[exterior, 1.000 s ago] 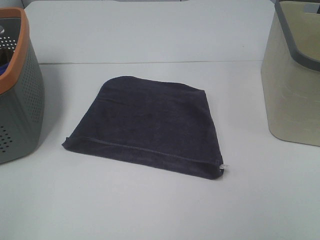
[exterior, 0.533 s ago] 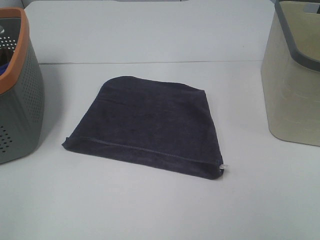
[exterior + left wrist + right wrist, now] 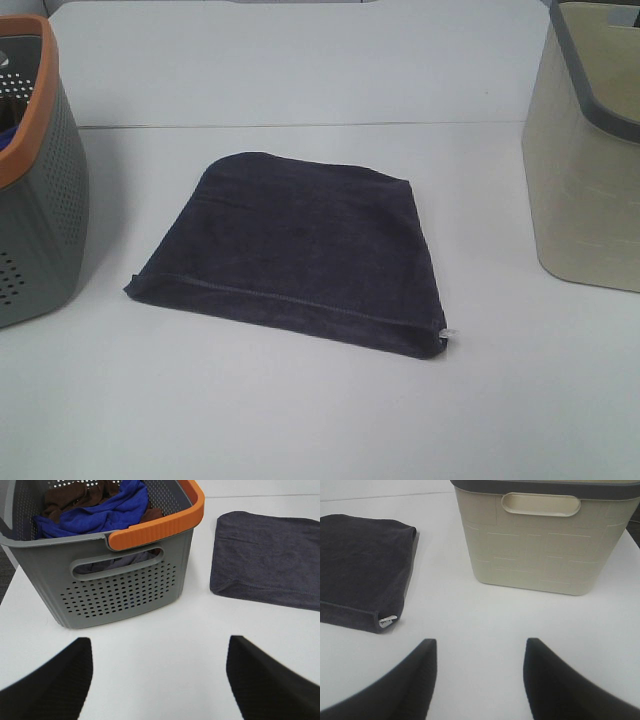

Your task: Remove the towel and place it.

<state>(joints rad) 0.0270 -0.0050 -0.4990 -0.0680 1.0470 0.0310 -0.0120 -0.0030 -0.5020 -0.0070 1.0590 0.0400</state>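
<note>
The dark navy towel (image 3: 300,255) lies folded flat on the white table in the middle of the exterior view, hem toward the front, small white tag (image 3: 446,333) at its front right corner. It also shows in the left wrist view (image 3: 267,560) and in the right wrist view (image 3: 362,570). My left gripper (image 3: 160,680) is open and empty, over bare table in front of the grey basket. My right gripper (image 3: 480,680) is open and empty, over bare table in front of the beige bin. Neither gripper shows in the exterior view.
A grey perforated basket with an orange rim (image 3: 35,190) stands at the left, holding blue and brown cloths (image 3: 95,505). A beige bin with a grey rim (image 3: 590,170) stands at the right, seen with a handle slot in the right wrist view (image 3: 540,540).
</note>
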